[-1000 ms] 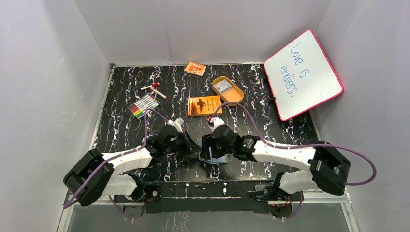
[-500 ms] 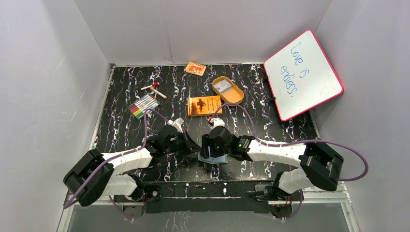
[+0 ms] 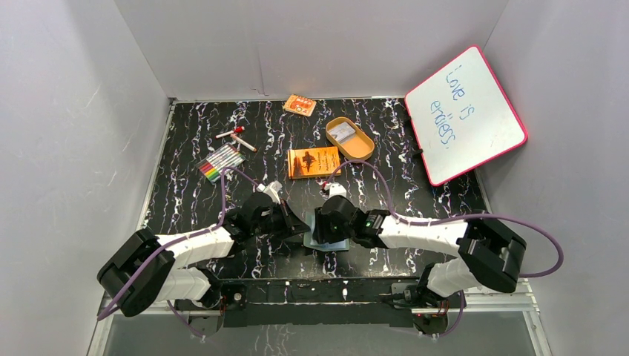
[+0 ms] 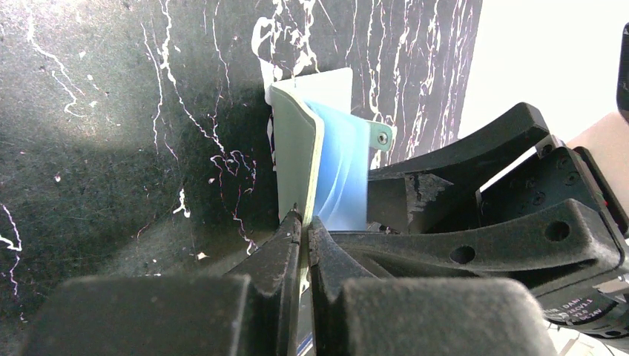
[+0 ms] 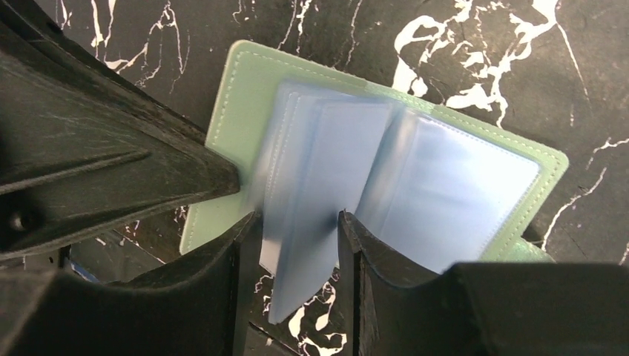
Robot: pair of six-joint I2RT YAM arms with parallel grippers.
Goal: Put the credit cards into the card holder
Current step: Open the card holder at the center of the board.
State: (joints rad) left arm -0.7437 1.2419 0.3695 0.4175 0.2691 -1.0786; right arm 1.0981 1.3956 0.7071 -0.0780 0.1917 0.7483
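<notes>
Item 1. The card holder [image 5: 475, 185] lies open on the counter [image 3: 438, 200], close to the middle of the near edge, between the two arms. Its grey-green cover faces down and its pale blue and clear pockets face up. The snap tab [image 4: 381, 138] projects from one edge.

Item 2. The left gripper [image 4: 304, 221] is clamped on the edge of the grey-green cover and holds that flap raised and bent upward off the counter.

Item 3. The right gripper [image 5: 295, 226] is directly above the open holder, with its jaws apart. A pale blue pocket leaf stands between them. The leaf is blurred, and contact with either finger cannot be confirmed.

Item 4. The two grippers are just beside one another, tip to tip over the holder.

Item 5. Other items lie well apart from the holder, toward the far edge:
- an orange book [image 3: 313, 162] at centre;
- a tan oval tin [image 3: 349, 138] just right of the book;
- a small orange pack [image 3: 300, 104] at the far edge;
- a set of coloured markers [image 3: 221, 162] and a red-capped pen [image 3: 236, 136] toward the left edge.

Item 6. A pink-framed whiteboard [image 3: 465, 113] leans at the far right corner.
</notes>
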